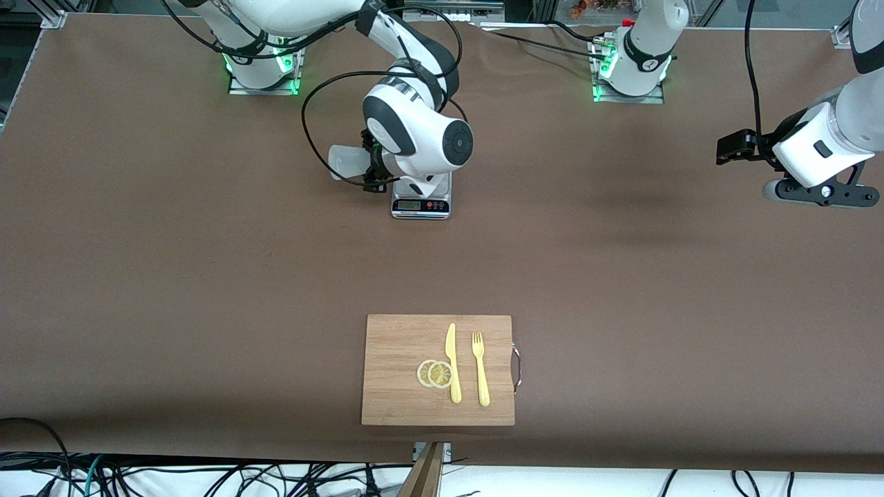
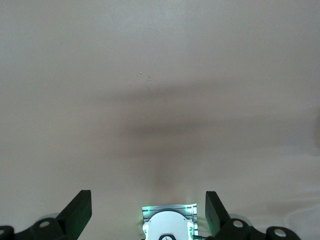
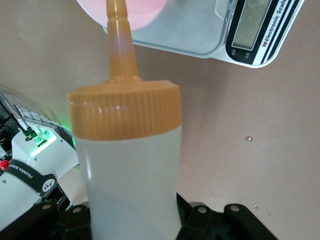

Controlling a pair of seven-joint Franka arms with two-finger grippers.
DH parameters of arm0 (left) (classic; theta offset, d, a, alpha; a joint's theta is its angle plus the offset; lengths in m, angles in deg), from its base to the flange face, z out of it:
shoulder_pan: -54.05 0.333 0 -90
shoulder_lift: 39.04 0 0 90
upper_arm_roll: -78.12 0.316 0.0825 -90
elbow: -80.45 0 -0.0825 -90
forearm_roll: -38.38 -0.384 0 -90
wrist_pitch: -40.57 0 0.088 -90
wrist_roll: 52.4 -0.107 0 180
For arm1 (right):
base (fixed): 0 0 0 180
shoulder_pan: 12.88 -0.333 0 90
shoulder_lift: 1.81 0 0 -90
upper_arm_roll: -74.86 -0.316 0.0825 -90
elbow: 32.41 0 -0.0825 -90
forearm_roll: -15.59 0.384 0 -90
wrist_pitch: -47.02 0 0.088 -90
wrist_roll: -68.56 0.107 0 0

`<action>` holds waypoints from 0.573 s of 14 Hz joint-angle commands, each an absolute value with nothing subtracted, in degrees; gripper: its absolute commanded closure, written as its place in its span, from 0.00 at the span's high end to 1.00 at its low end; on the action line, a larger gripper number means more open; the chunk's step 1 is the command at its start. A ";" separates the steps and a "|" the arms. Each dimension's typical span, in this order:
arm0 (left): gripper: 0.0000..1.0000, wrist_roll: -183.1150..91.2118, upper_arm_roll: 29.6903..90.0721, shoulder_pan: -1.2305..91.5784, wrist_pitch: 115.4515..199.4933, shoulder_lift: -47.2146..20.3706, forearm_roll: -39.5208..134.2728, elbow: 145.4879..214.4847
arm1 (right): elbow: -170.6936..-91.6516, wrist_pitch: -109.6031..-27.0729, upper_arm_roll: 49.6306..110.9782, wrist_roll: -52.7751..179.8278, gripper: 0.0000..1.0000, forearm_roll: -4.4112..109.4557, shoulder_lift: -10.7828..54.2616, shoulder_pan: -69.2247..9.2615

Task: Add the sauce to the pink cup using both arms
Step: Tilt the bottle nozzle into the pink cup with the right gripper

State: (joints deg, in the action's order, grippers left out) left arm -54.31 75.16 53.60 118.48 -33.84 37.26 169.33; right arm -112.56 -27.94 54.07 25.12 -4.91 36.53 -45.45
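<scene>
My right gripper [image 1: 373, 166] is shut on the sauce bottle [image 1: 347, 163] and holds it tipped on its side over the table beside the scale [image 1: 421, 205]. In the right wrist view the whitish bottle [image 3: 130, 165] fills the middle, between the right gripper [image 3: 132, 220] fingers. Its orange nozzle points at the rim of the pink cup [image 3: 145, 11], which stands on the scale's platform [image 3: 200, 35]. In the front view the right arm's wrist hides the cup. My left gripper [image 1: 818, 195] waits over bare table at the left arm's end, open and empty [image 2: 147, 195].
A wooden cutting board [image 1: 397, 345] lies nearer the front camera, with two lemon slices [image 1: 435, 373], a yellow knife [image 1: 452, 362] and a yellow fork [image 1: 480, 369] on it. The arms' bases [image 1: 632, 76] stand along the table's back edge.
</scene>
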 commanded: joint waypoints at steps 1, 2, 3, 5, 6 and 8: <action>1.00 -56.09 75.04 53.96 118.00 -33.07 36.80 167.64 | -112.83 -26.81 53.41 25.41 0.00 -6.03 35.80 -45.32; 1.00 -56.09 75.04 53.96 118.00 -33.07 36.72 167.64 | -112.83 -26.81 53.50 25.23 0.00 -6.12 35.80 -45.23; 1.00 -56.09 75.04 53.96 118.00 -33.07 36.71 167.64 | -112.83 -26.72 53.41 25.32 0.00 -6.21 35.80 -45.40; 1.00 -56.09 75.04 53.96 118.00 -33.07 36.80 167.64 | -112.83 -26.63 53.41 25.75 0.00 -7.43 35.80 -46.10; 1.00 -56.09 75.04 53.96 118.00 -33.07 36.80 167.64 | -112.83 -26.72 53.41 25.49 0.00 -7.35 35.80 -46.02; 1.00 -56.09 75.04 53.87 118.00 -33.07 36.80 167.64 | -112.83 -27.07 53.50 22.96 0.00 -7.00 35.80 -44.62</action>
